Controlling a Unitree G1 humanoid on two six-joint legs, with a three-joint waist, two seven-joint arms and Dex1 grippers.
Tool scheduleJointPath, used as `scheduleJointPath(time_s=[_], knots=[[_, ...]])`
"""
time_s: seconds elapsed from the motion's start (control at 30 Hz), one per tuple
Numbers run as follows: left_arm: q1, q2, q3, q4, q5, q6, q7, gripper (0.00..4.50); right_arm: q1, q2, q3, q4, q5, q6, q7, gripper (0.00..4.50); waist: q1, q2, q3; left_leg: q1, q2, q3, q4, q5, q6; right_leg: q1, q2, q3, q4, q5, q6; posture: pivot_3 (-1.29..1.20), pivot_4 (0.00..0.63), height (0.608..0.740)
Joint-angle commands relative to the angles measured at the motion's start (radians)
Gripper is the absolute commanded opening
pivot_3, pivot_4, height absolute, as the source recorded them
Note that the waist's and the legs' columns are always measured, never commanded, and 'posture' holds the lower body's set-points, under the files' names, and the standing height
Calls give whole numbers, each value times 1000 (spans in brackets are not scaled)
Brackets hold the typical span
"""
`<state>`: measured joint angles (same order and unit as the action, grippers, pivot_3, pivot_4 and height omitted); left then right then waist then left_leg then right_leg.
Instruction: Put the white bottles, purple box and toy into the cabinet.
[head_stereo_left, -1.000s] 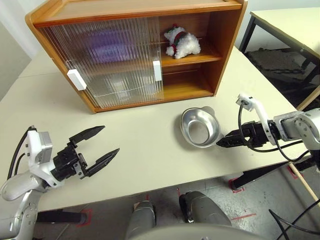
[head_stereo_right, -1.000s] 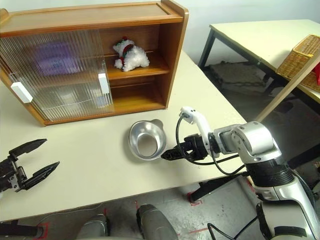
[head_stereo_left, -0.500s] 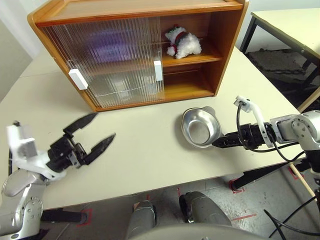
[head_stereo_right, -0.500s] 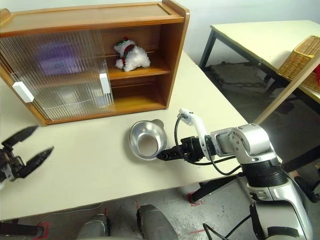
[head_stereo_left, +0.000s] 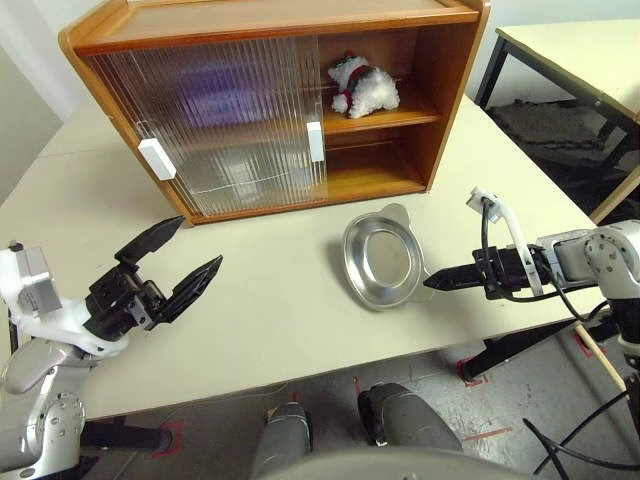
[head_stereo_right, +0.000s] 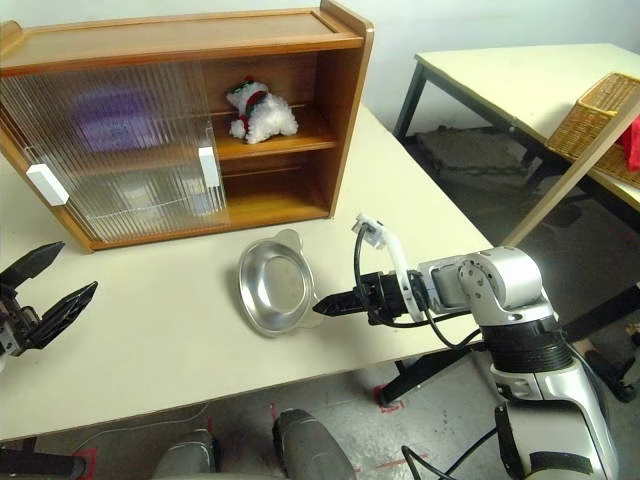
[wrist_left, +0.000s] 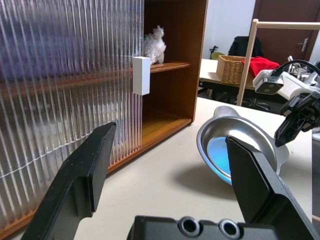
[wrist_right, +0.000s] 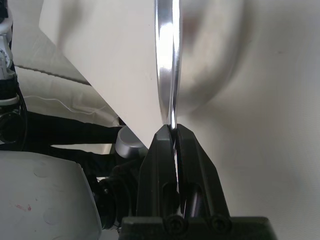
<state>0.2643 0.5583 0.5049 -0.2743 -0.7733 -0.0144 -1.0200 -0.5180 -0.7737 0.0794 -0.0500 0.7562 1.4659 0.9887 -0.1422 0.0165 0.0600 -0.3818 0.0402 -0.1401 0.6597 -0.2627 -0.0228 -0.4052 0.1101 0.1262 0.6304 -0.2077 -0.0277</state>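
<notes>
The wooden cabinet (head_stereo_left: 270, 18) stands at the back of the table, its right half uncovered. On its upper shelf lies the white plush toy (head_stereo_left: 365, 88). A blurred purple shape, the purple box (head_stereo_left: 215, 90), shows behind the ribbed sliding doors. The white bottles are hidden. A shiny metal bowl (head_stereo_left: 382, 262) is held tilted just above the table before the cabinet. My right gripper (head_stereo_left: 432, 282) is shut on its right rim, which the right wrist view shows pinched between the fingers (wrist_right: 162, 150). My left gripper (head_stereo_left: 199, 241) hovers open over the table's front left, holding nothing.
White block handles (head_stereo_left: 157, 158) sit on the sliding doors. A second table (head_stereo_left: 580, 50) stands to the right with a wicker basket (head_stereo_right: 590, 115) and a leaning wooden pole (head_stereo_right: 575, 165). The table's front edge runs just below both grippers.
My right gripper has shut on the bowl's rim. The bowl has been lifted and moved left and is now tilted. My left gripper has risen a little, still open.
</notes>
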Motion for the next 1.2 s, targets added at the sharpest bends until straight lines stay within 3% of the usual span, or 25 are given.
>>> scheduleJointPath(time_s=[0.03,0.33,0.67,1.2], knots=[[5,-2,8,17,14,-12,-11,4500,0,-12,-12,11,-4,6,-28,6,1,0,0,0,0,-1,0,0,0,0,0,0,0,0,0,-161,74,740],[-4,-2,2,35,20,-24,-17,4500,-50,114,-204,101,96,106,-63,6,0,0,0,-3,0,-4,-1,-3,-4,-2,0,-1,0,0,0,-161,71,740],[-21,-7,-5,46,28,-32,-12,4500,-158,328,-444,267,79,139,-244,6,0,0,0,-5,0,-4,-2,-5,-2,-6,0,-1,1,-1,0,-158,67,740],[-21,7,2,52,39,-30,-26,4500,-217,454,-635,345,66,81,-492,6,1,1,-1,-4,1,-10,-1,-4,0,-5,0,0,3,0,2,-163,63,740]])
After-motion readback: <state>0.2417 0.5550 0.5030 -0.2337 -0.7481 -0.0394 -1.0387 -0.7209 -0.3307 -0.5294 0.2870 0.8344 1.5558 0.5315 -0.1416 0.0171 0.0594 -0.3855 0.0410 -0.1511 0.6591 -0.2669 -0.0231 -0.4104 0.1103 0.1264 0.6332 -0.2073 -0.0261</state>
